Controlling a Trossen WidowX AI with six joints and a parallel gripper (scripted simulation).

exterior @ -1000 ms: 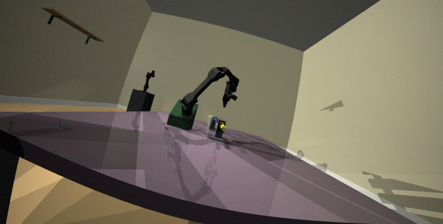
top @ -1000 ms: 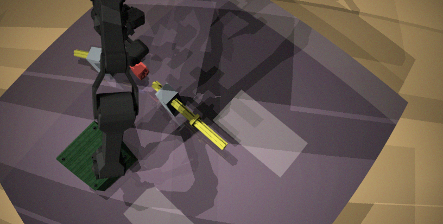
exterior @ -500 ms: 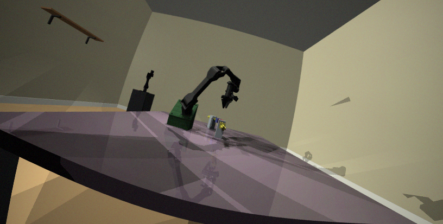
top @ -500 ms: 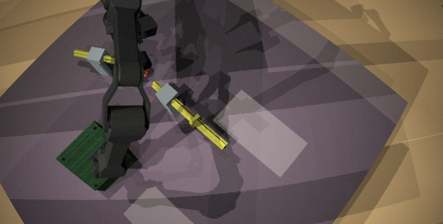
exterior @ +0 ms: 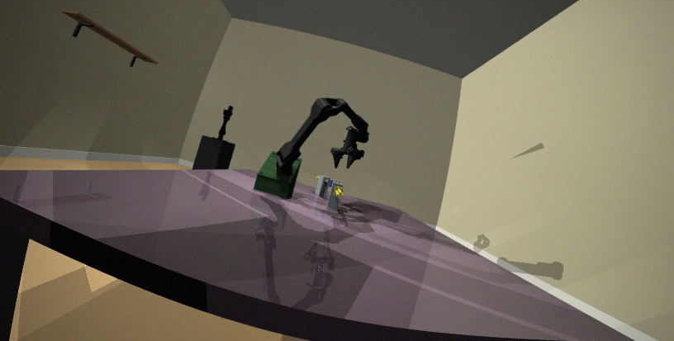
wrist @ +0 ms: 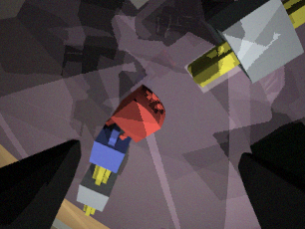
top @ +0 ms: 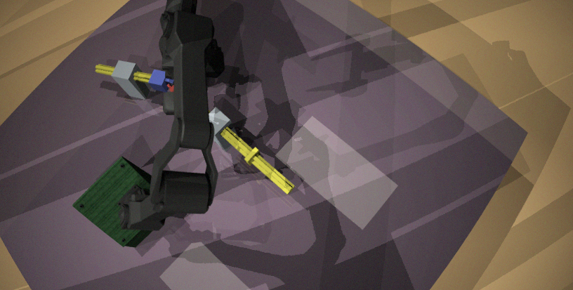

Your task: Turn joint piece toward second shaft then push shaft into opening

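Arm [top: 188, 83] hiding most of joint piece [top: 170, 87], seemingly

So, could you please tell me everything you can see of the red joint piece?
The red joint piece is a boxy, matte red block with one rounded end, hinged to a blue link on the fixed yellow shaft. It sits tilted, aimed roughly toward the second shaft in its grey block, with a gap between them. Its opening cannot be made out. The open gripper hangs above and touches nothing.
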